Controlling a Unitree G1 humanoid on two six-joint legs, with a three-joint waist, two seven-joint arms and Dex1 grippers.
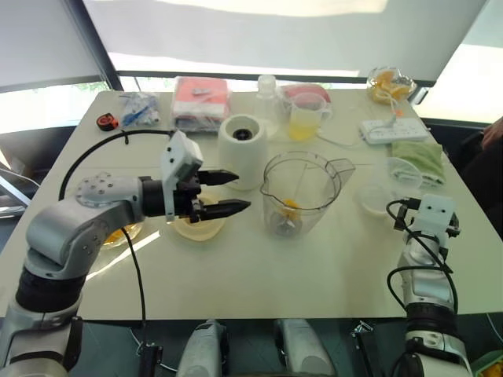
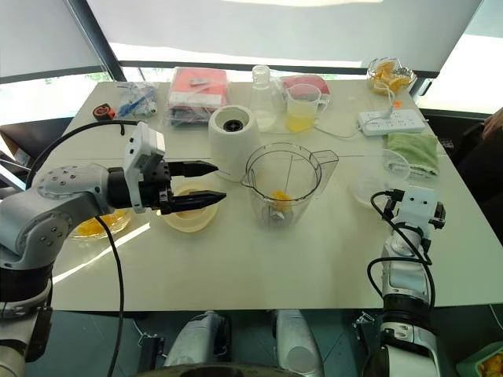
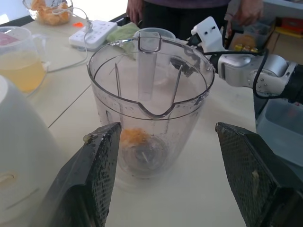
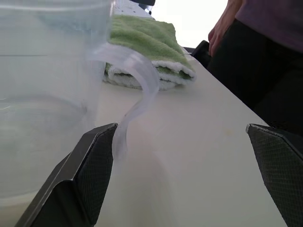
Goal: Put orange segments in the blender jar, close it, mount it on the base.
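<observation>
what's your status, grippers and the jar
Left gripper open, empty, beside blender jar. Right gripper open, by clear measuring cup. One orange segment in jar, lid off, base behind.

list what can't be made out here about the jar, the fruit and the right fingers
- Orange segments in the blender jar: count unclear in the left wrist view, blurred by the jar wall.
- Right gripper fingers: hidden behind its own wrist in the head views.
- Clear measuring cup: cut off by the right wrist view's edge.
- Dish of fruit: mostly hidden by the left arm in the head views.
</observation>
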